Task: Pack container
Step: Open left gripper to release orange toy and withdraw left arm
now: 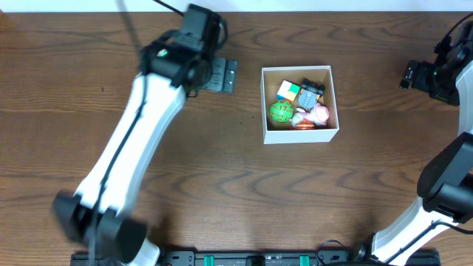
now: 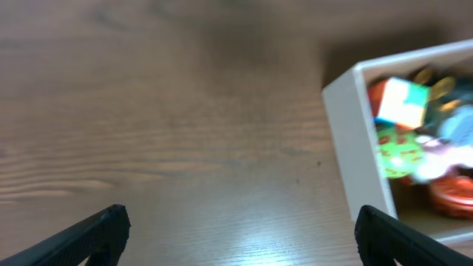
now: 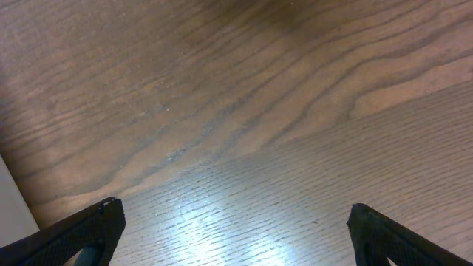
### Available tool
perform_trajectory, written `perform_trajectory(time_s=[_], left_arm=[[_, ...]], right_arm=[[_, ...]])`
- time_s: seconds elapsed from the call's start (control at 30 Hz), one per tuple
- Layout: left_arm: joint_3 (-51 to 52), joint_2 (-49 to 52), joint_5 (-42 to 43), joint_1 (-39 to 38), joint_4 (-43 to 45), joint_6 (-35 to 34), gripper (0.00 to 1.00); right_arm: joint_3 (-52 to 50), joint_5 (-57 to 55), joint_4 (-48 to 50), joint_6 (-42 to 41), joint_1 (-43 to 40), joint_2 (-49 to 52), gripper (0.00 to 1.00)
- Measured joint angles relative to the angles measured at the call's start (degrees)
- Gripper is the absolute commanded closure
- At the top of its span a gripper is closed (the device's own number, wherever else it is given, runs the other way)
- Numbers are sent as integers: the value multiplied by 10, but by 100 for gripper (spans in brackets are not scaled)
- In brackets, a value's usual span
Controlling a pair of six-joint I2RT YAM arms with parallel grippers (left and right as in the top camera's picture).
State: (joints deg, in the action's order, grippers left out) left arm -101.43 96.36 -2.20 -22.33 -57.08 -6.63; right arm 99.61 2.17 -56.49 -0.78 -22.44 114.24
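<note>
Overhead: container (image 1: 299,135) sits on wood table (image 1: 222,185), upright, top open. White walls, brown cardboard inside.

Contents, packed close together:
- green ball (image 1: 281,111) by the container's L wall
- multicolour cube (image 1: 288,91) toward the far L corner
- dark blue toy (image 1: 310,90) far side
- pink toy (image 1: 319,112) by the R wall
- red-orange piece (image 1: 303,123) by the near wall; can't tell what it is

L gripper (image 1: 230,76): just L of container, apart from it, no contact. L wrist view: jaws spread wide, nothing between them, container wall (image 2: 355,140) off to one side, contents blurred.

R gripper (image 1: 408,76): well R of container. R wrist view (image 3: 236,222): jaws spread wide, only bare table under them.
</note>
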Motion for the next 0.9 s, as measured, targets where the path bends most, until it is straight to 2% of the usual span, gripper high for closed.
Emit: perform_trajectory(time_s=[0.17,0.33,0.47,0.57,0.67,0.9], left_arm=[[99,-149,-33,-4,29,-7,2],[295,-308,-47,-15,138,-13,2],[446,-449,-47,-21,231,-44,2],[512,-521,-48,-21,265,-58,2],[555,-557,-49,-21,273,-67,2],[577,-543,-49,-21,272,-71,2]], right_arm=[[0,0,0,0,0,0,1],[0,0,0,0,0,0,1],[0,0,0,0,0,0,1],[0,0,0,0,0,0,1],[0,0,0,0,0,0,1],[0,0,0,0,0,0,1]])
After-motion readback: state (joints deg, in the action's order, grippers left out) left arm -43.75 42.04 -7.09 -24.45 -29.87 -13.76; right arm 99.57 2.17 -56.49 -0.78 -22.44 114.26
